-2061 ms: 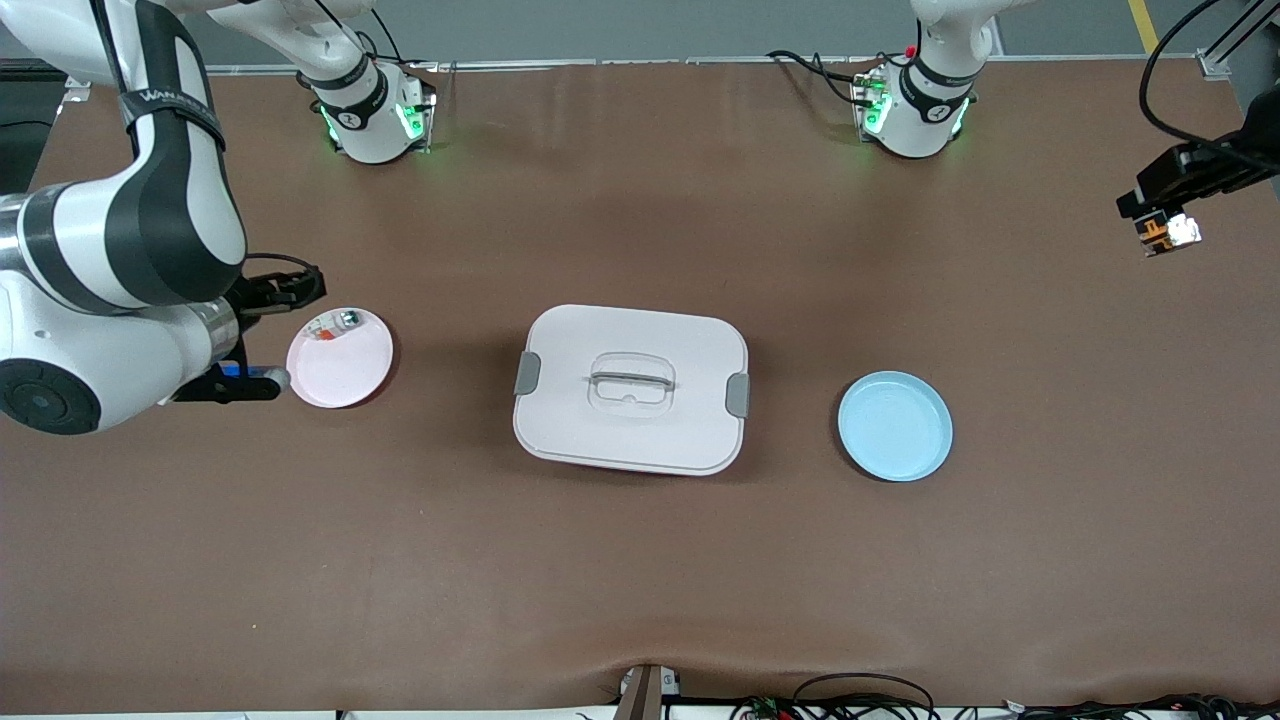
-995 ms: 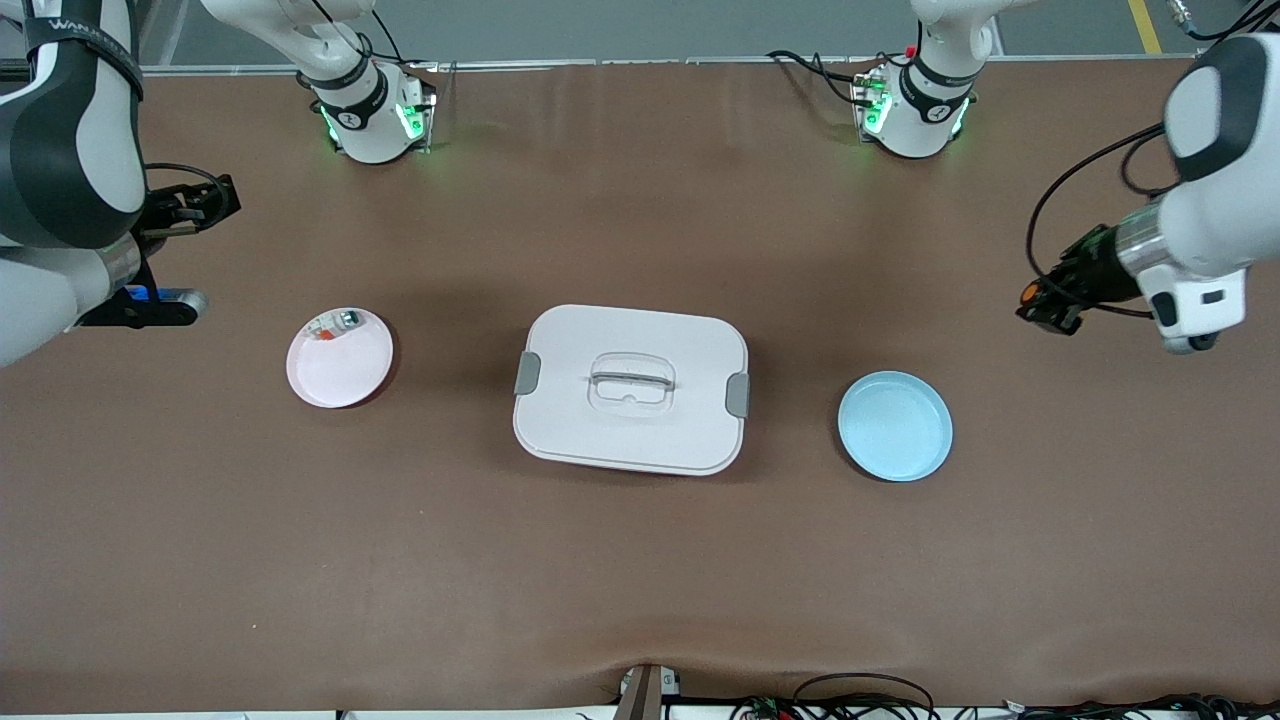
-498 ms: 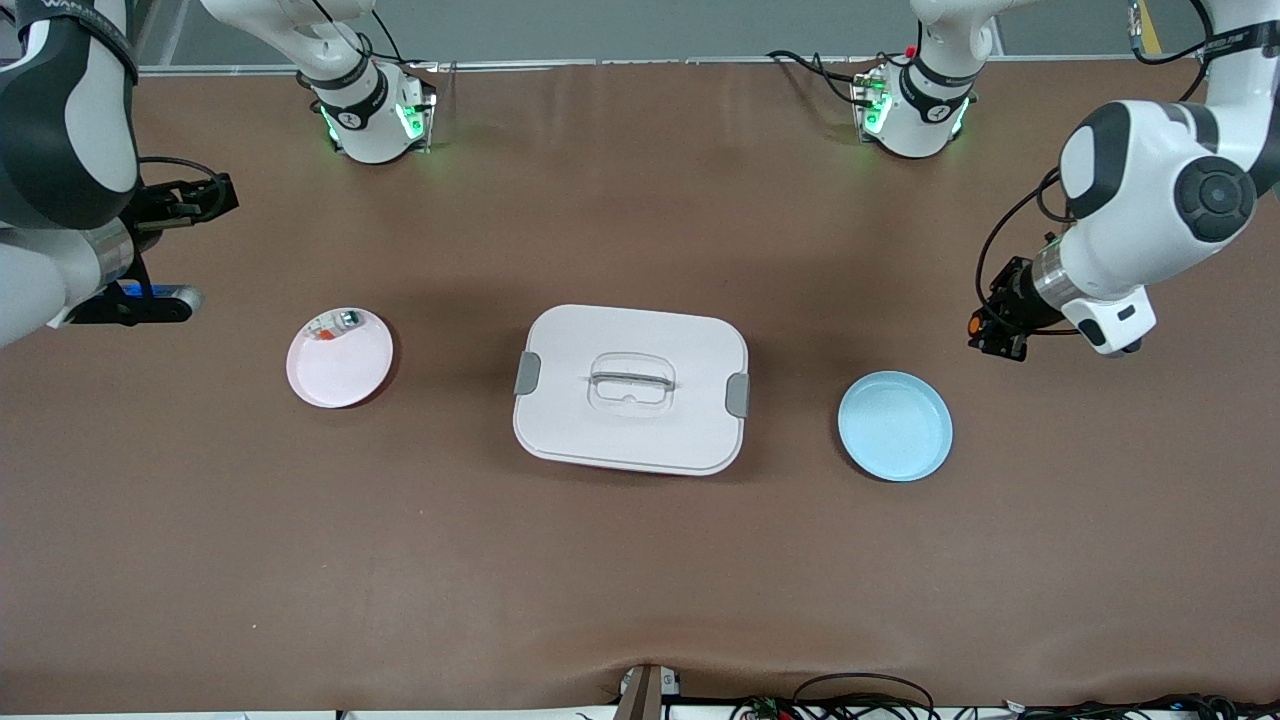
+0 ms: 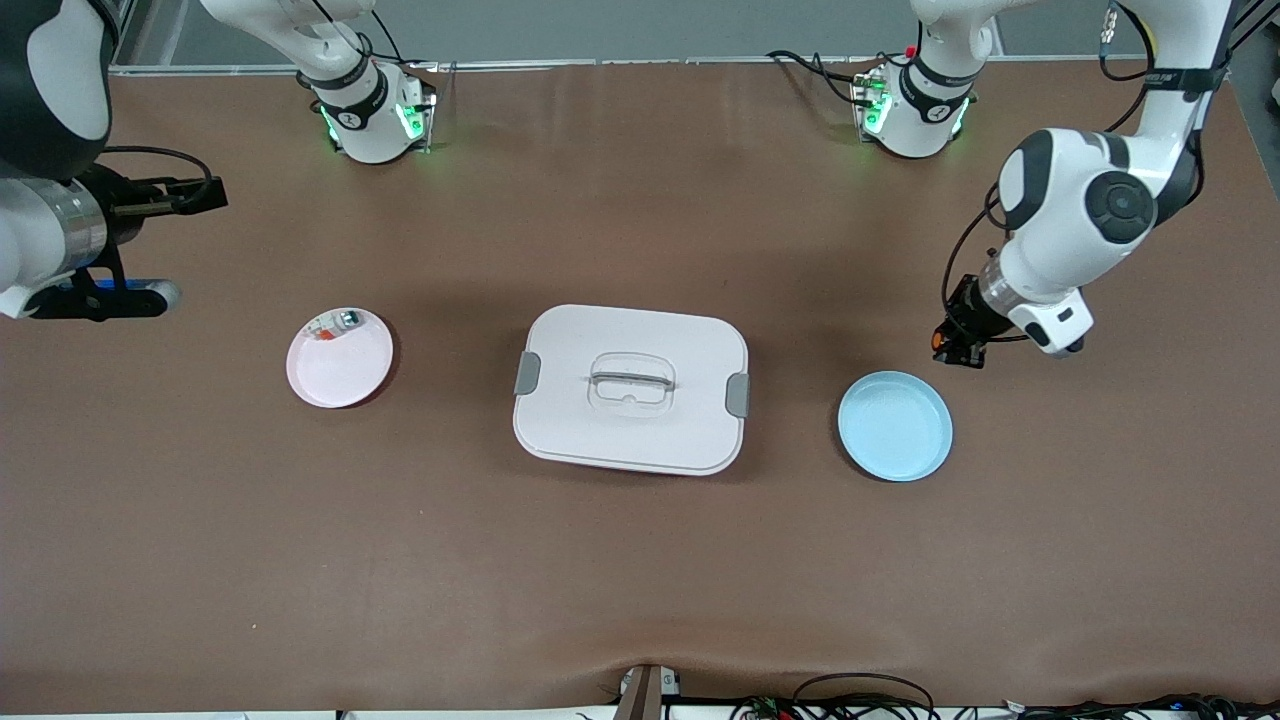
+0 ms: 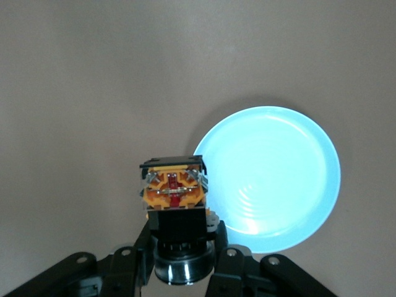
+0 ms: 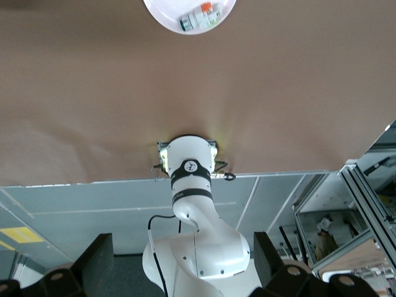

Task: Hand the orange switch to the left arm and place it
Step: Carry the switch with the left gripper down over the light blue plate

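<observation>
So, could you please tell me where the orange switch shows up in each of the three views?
Front view: orange switch in the left claw, just above the blue plate.
Left wrist view: switch centre, plate beside it.
Right wrist view: not in it.
Shared landmark: the blue plate.

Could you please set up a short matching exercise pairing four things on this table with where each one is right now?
Things:
1. orange switch
2. box
3. small white part
4. blue plate

Places:
A. on the pink plate
B. held in the left gripper
C. bare, toward the left arm's end of the table
D. between the two plates, lid on

Pairs: 1-B, 2-D, 3-A, 4-C
</observation>
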`<action>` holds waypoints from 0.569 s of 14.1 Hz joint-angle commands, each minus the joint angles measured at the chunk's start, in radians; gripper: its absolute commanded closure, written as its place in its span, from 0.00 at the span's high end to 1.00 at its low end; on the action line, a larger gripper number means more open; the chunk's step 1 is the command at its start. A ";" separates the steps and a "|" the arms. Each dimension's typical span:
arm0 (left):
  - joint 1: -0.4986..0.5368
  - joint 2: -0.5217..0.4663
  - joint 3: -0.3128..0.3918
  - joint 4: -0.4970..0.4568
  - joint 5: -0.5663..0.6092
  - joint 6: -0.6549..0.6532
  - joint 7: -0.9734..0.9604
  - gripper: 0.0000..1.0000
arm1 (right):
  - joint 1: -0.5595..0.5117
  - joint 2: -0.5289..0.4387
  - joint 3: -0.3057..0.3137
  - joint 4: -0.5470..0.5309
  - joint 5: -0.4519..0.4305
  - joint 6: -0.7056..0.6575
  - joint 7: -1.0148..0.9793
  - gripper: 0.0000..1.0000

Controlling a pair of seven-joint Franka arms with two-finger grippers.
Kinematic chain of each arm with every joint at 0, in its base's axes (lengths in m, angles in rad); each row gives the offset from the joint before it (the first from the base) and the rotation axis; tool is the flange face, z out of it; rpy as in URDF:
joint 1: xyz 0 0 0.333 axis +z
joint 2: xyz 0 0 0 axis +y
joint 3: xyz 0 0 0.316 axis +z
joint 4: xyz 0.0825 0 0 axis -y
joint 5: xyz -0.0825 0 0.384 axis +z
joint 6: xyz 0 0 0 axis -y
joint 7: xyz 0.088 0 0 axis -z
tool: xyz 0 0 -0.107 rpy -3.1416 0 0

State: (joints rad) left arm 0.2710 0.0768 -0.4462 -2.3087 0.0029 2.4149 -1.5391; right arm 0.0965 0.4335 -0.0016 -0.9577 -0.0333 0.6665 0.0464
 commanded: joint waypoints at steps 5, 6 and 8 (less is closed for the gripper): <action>-0.021 0.214 -0.011 0.067 0.330 0.073 -0.282 0.07 | -0.049 -0.056 -0.001 0.013 0.073 0.073 -0.008 1.00; -0.021 0.245 -0.012 0.095 0.330 0.079 -0.283 0.07 | -0.078 -0.058 -0.001 0.013 0.093 0.077 -0.008 1.00; -0.023 0.287 -0.014 0.135 0.330 0.082 -0.283 0.06 | -0.103 -0.056 -0.001 0.013 0.107 0.079 -0.008 1.00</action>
State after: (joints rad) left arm 0.2463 0.3091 -0.4506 -2.2357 0.3062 2.4957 -1.8004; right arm 0.0334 0.3842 -0.0076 -0.9487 0.0441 0.7411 0.0454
